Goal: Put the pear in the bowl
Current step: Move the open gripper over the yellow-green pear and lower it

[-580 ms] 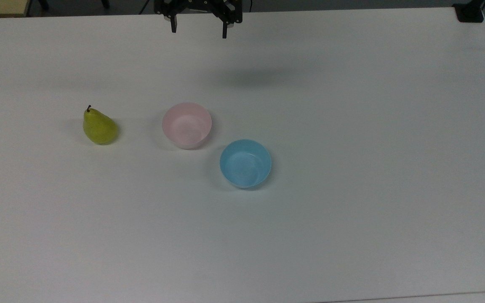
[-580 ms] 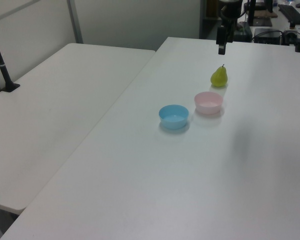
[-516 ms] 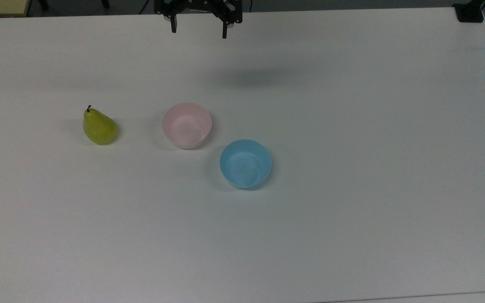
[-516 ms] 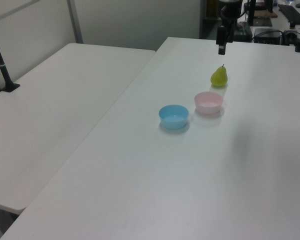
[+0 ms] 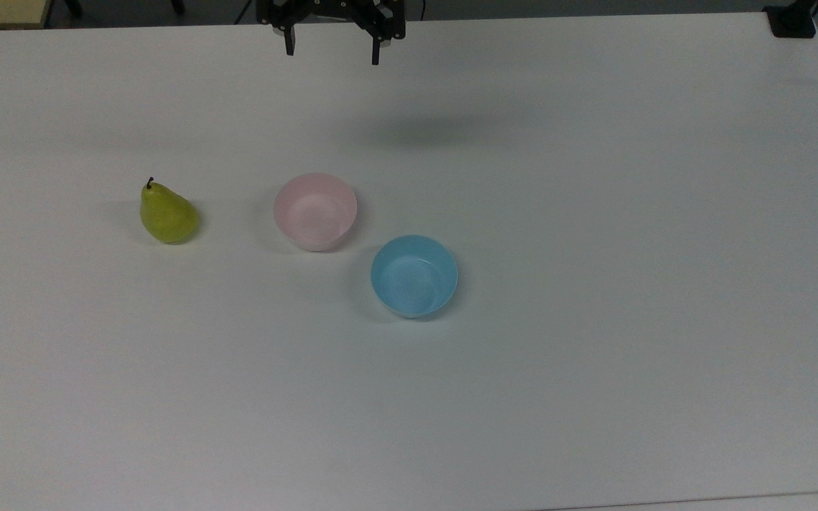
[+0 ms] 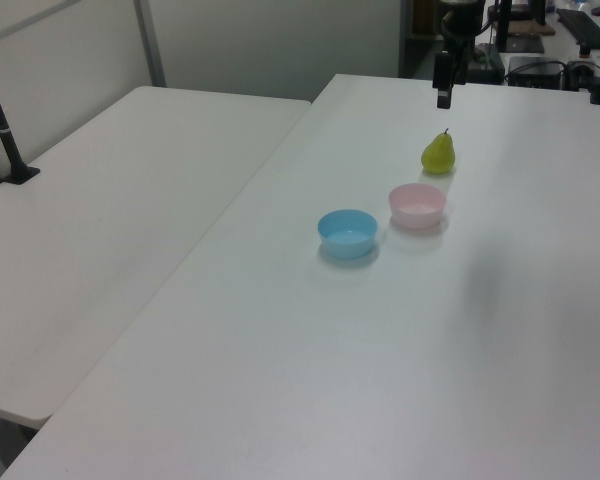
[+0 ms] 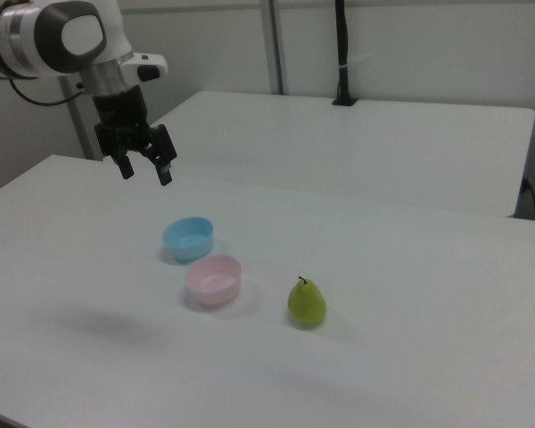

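The yellow-green pear (image 5: 167, 213) stands upright on the white table, stem up, also seen as the pear (image 6: 438, 153) and the pear (image 7: 307, 302). The pale pink bowl (image 5: 315, 211) sits empty to the pear's right in the top view; it shows too as the bowl (image 6: 417, 205) and the bowl (image 7: 213, 280). My gripper (image 5: 331, 52) hangs high over the table's far edge in the top view, open, with nothing between its fingers. In the right view the gripper (image 7: 144, 171) is up and to the left of both bowls; the gripper (image 6: 443, 100) appears above the pear in the left view.
A light blue bowl (image 5: 414, 275) sits empty just right of and nearer than the pink one in the top view. A second white table (image 6: 100, 220) adjoins on the left view's left, with a black post (image 6: 5, 135) clamped to it.
The gripper has shifted very slightly to the top view's left. The pear and both bowls have stayed put.
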